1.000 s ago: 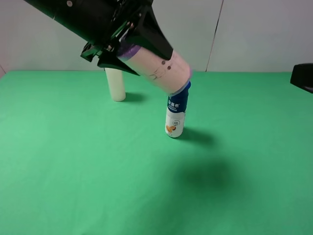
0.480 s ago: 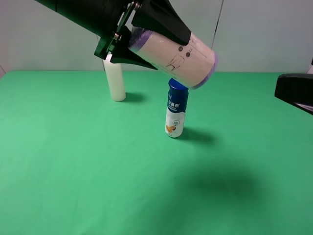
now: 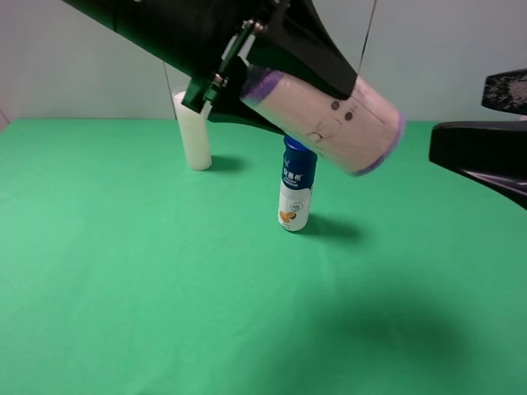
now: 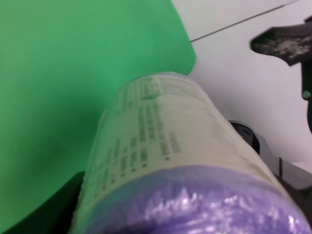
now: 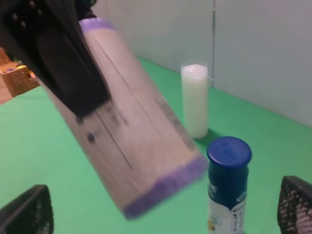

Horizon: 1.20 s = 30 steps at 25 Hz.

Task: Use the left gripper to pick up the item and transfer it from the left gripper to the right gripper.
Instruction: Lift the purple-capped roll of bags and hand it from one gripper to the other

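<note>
1. The left gripper point(image 3: 317, 107) is clamped on the container point(image 3: 329, 123), holding it near one purple end, well above the table point(image 3: 123, 288) (tilted, with the free end lower).
2. That free end points at the right gripper point(image 3: 486, 119), whose jaws stand wide apart, near the container but not touching it.
3. Judged step: the pick-up is done and the handover approach is under way.
4. Next, the free end should pass between the right jaws. They close first, and only then does the left gripper let go (the bottle point(image 3: 296, 185) stands below the left gripper's load).
</note>
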Motion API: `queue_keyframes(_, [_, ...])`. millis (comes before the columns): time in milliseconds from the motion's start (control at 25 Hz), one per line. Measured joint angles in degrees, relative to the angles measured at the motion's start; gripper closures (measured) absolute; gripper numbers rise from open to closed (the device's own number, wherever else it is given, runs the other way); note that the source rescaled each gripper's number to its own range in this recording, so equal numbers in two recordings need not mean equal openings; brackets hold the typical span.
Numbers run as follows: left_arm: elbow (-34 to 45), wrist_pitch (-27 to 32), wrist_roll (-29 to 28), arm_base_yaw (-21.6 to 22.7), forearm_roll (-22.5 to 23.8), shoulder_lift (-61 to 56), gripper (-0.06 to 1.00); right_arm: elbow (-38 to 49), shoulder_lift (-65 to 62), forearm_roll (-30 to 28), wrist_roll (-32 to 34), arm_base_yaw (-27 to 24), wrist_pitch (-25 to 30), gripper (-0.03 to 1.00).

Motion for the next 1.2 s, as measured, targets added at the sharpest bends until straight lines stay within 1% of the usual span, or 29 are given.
queue_keyframes(120, [0.0,-0.8,0.2,-1.1,-0.1,1.3,0.94,0.0,1.8,2.0,-2.9,0.0,0.6,-0.03])
queue_keyframes(280, [0.0,-1.7,0.8,-2.3,-0.9,2.9,0.94,0.0,4.1,2.6,-4.8,0.0,1.6,-0.03])
queue_keyframes(520, [0.0,-2.5,1.2,-2.4,-3.0,4.8,0.94,0.0,8.2,3.6,-7.4,0.3,2.4,-0.03])
queue_keyframes(640, [0.0,-2.8,1.5,-2.4,-3.7,5.5,0.94,0.0,10.5,4.3,-8.9,0.3,2.4,-0.03])
queue_keyframes(840, [-0.1,-3.2,3.1,-2.6,-6.5,6.9,0.94,0.0,13.8,4.5,-10.7,0.3,1.4,-0.03])
queue_keyframes(1000, [-0.1,-3.7,3.7,-3.3,-7.2,7.2,0.94,0.0,16.5,4.5,-12.2,0.3,1.1,-0.03])
queue_keyframes(1120, [-0.3,-4.0,3.8,-3.8,-7.5,7.2,0.94,0.0,18.1,4.4,-12.8,1.9,0.4,-0.03])
queue_keyframes(1200, [-0.3,-3.8,3.8,-4.0,-7.5,7.2,0.94,0.0,19.4,3.7,-13.7,5.1,-1.1,-0.03])
